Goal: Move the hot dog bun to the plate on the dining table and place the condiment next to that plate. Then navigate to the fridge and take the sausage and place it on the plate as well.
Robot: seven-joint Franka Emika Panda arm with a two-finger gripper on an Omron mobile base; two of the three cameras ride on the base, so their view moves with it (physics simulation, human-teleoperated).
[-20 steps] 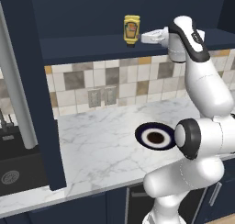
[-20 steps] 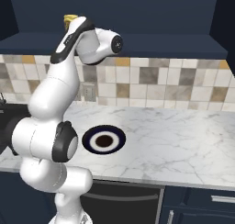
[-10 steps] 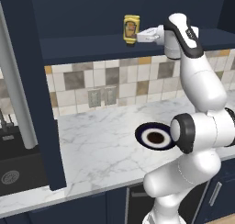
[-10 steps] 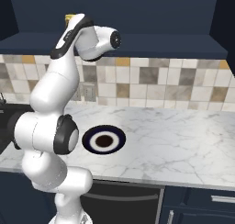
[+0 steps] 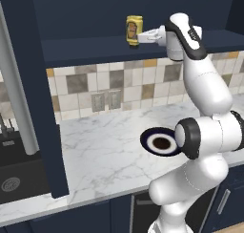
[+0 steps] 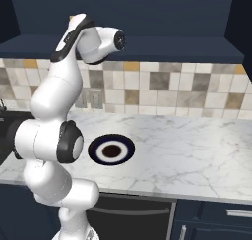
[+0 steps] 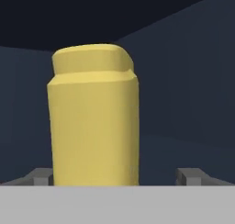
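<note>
- Condiment (image 5: 134,30) stood upright on the dark navy shelf (image 5: 95,45), upper centre of the left base view, filling the middle of the hand view as a smooth yellow block (image 7: 93,117).
- Gripper (image 5: 143,36) sat just right of it, jaws spread wide, one tip either side, gripping nothing.
- Below lay tiled backsplash (image 5: 119,86), veined marble counter (image 5: 105,155) and a navy-rimmed plate (image 5: 159,142); open counter all round it.

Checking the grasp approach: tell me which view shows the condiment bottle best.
The hand view: the condiment stands upright, close, between the open gripper's fingertips. The left base view shows it small on the dark shelf, label visible. In the right base view the arm covers it.
</note>
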